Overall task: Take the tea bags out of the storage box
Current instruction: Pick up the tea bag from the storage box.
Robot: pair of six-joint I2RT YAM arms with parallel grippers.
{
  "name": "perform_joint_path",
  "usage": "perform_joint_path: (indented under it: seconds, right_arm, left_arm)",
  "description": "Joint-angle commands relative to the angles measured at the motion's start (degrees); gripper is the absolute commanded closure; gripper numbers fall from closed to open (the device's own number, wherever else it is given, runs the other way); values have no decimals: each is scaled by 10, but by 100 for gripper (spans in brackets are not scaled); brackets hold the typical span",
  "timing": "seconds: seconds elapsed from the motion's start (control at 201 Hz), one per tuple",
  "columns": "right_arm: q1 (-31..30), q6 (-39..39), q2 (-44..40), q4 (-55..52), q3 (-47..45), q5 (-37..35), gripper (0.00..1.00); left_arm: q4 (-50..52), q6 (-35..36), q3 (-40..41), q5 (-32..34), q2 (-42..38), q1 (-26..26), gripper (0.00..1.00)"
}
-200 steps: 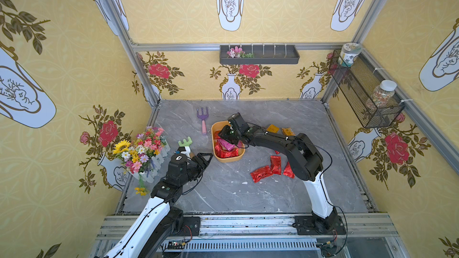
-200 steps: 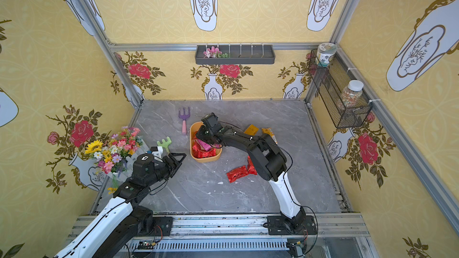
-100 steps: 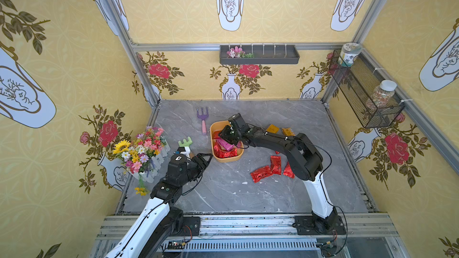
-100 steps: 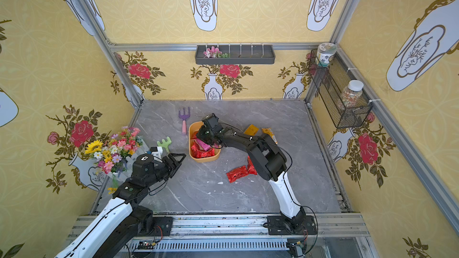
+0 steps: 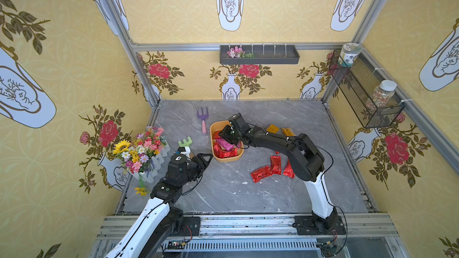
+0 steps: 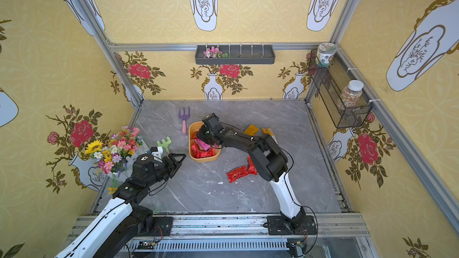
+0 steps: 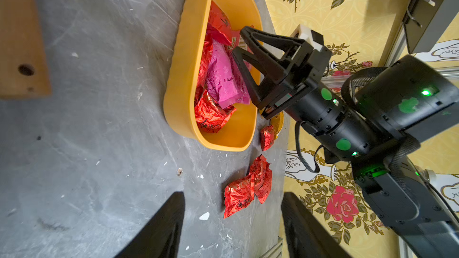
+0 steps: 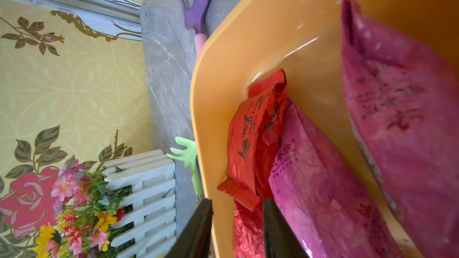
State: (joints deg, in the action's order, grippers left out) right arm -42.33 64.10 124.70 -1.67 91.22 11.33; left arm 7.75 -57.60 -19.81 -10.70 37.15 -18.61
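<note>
Almost nothing is shifting against the earlier frames. The right gripper [image 7: 239,42] is still hanging over the storage box [image 5: 228,160] near the centre of both top views. The left gripper [image 5: 204,161] is staying parked to the lower left of the box, jaws spread wide and carrying nothing.

The right jaws are standing partly open, tips down among the tea bags [image 5: 224,153]. In the right wrist view the crimped end of a red sachet [image 8: 248,145] is sitting between the two fingers [image 8: 198,227]. Whether either pad is pressing on it I cannot tell, so no firm grip is showing. A magenta sachet [image 7: 223,78] is lying against that red one, overlapping it.

Several red bags and the magenta ones are lying in the box. Four red sachets [image 5: 275,166] and two orange-yellow ones [image 5: 273,128] are lying on the grey table [image 5: 223,189], to the right of it.

Judging the risks, the foil is looking slick and crinkly, so a bite on one thin edge is risking a slip during the lift. The overlap is inviting a double pick, or the magenta bag dragging along and spilling. Nothing is bracing the light box, so a finger snagging its wall is likely to slide or tip it.
</note>
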Motion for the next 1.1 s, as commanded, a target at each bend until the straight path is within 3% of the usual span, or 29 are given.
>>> perform_joint_path:
  seconds: [0.0, 0.294, 0.662, 1.091]
  right_arm:
    - [-1, 4, 10, 21, 8, 5, 61]
    - [-3, 16, 26, 34, 10, 9, 65]
    - [-1, 29, 23, 57, -3, 13, 86]
    - [-3, 23, -98, 104, -126, 25, 100]
  left_arm:
    - [10, 7, -3, 0, -3, 0, 33]
    - [13, 8, -6, 0, -1, 1, 33]
    - [18, 9, -5, 2, -6, 1, 33]
    - [-7, 5, -25, -4, 22, 1, 33]
